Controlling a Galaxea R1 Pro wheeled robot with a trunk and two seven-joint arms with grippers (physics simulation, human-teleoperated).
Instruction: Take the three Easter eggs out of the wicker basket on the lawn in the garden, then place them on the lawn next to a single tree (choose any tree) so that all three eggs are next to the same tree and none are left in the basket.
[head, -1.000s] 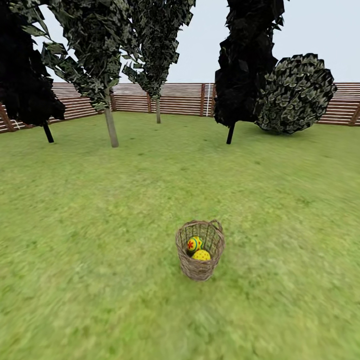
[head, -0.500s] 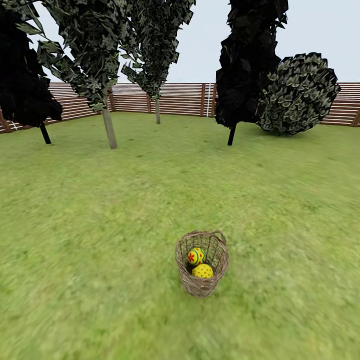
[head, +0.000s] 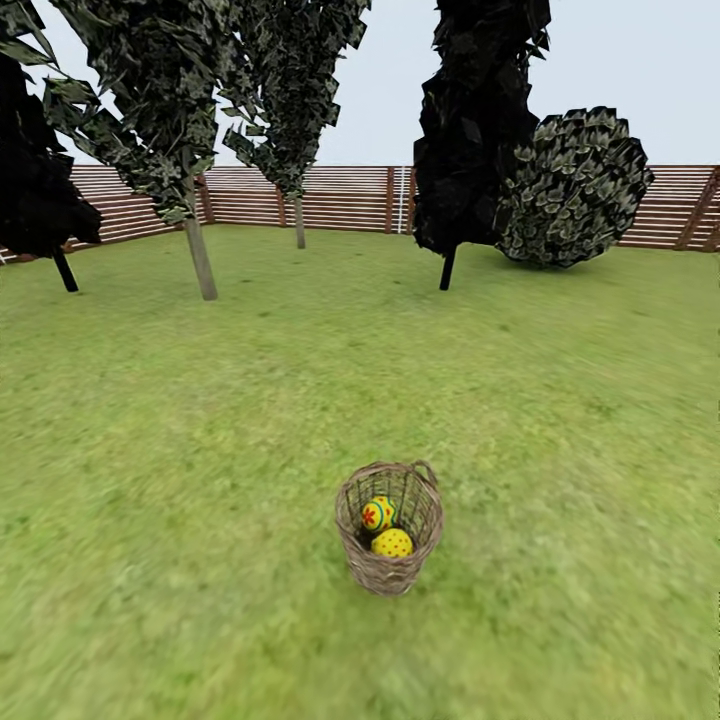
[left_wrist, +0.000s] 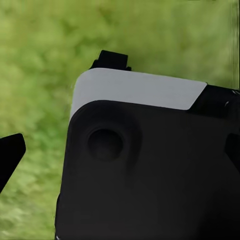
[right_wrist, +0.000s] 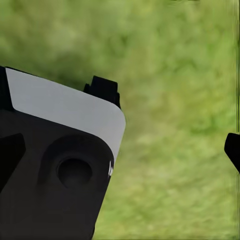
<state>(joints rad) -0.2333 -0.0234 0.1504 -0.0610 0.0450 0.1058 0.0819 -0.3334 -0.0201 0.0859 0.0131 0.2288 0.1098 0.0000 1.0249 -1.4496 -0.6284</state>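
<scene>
The wicker basket (head: 389, 528) stands upright on the lawn (head: 200, 450), low in the head view and just right of centre. Two Easter eggs show inside it: one with a red flower and blue band (head: 377, 514), and one yellow with red dots (head: 392, 543) in front of it. A third egg is hidden if it is in there. My left gripper (left_wrist: 120, 155) and right gripper (right_wrist: 120, 152) hang over grass beside my dark body, their black fingertips (left_wrist: 10, 155) (right_wrist: 233, 150) spread to the picture edges with nothing between them.
A tree with a pale trunk (head: 200, 260) stands left of centre, and a second one (head: 299, 222) by the slat fence (head: 350, 198). Black-trunked trees (head: 447, 268) (head: 65, 270) and a round bush (head: 575, 190) stand at the back. Open grass lies between basket and trees.
The whole view has shifted: the basket now sits lower and a little further left, and the trees have slid left. That is camera movement; the basket and eggs have not moved.
</scene>
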